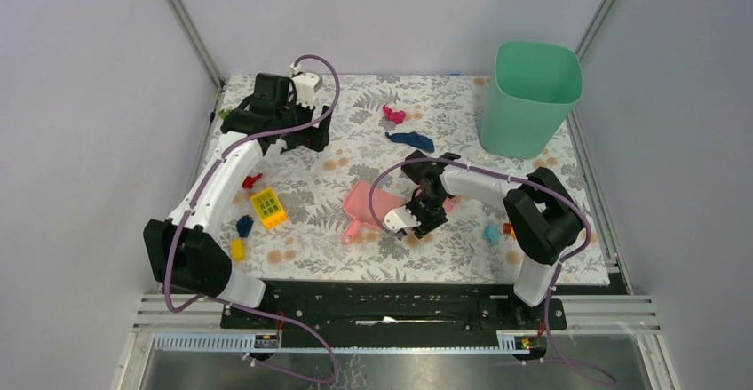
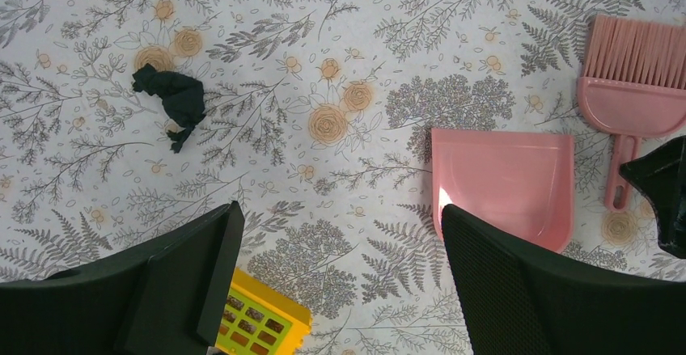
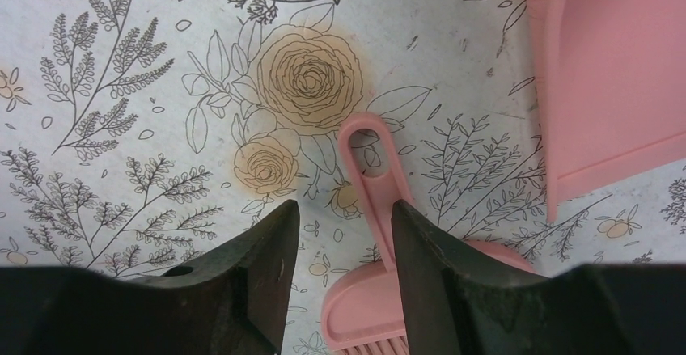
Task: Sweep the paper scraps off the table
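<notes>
Black-and-white arms (image 1: 217,181), purple cables (image 1: 336,83)

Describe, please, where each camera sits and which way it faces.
Top external: above and behind the arms, looking down at the table; both arms show, bases at the bottom.
Left wrist: on the left arm, looking down at the dustpan and brush; the open left gripper frames the bottom.
Right wrist: close above the table, facing the handle of the brush, which lies inside the open right gripper.
Shared: both wrist views show the dustpan and brush.

Dustpan (image 1: 368,203) at centre of table (image 1: 364,141), brush (image 2: 631,88) just right, bin (image 1: 530,97) at far-right corner
</notes>
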{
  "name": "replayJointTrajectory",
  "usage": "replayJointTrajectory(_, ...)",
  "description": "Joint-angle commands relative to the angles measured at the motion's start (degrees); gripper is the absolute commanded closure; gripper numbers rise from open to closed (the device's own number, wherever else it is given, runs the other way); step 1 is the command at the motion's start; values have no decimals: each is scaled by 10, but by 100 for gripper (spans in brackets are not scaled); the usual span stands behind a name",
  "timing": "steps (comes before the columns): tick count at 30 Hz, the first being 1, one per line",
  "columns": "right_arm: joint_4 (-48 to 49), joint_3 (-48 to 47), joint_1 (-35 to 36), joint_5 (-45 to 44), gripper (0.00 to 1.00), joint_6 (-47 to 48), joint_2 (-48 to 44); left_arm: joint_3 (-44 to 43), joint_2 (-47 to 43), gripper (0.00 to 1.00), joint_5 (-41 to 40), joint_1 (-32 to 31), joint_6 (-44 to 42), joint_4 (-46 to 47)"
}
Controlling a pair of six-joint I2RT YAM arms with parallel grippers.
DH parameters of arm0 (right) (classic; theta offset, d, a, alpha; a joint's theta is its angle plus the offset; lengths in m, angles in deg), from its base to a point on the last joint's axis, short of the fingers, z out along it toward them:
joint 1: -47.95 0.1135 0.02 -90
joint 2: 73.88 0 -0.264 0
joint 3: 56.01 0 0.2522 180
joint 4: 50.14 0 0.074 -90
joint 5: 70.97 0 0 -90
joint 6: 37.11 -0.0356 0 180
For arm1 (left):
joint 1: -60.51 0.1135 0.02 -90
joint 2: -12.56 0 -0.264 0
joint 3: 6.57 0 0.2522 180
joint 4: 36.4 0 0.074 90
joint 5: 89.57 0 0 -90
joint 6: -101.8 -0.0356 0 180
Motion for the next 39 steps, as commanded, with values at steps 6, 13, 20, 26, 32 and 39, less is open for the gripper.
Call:
replayJointTrajectory(6, -39, -43, -4, 4, 45, 42, -8, 1, -14, 2, 39, 14, 4, 15)
replayJointTrajectory(13, -24, -43, -6, -12, 37, 57, 20, 14, -19, 1, 53, 21, 10, 17)
replayJointTrajectory(20, -6, -42, -8, -31, 43, 27, 53, 17, -25, 2, 59, 24, 0, 13)
replayJointTrajectory(26, 53, 21, -8, -28, 63, -3, 22, 12, -22, 3, 52, 26, 9, 11)
replayJointTrajectory(32, 95, 41, -10, 0, 83, -115, -26, 20, -25, 5, 86, 34, 58, 33)
replayJointTrajectory(39, 111, -9, -12, 47, 89, -300, -48, 28, -14, 6, 296, 40, 83, 17)
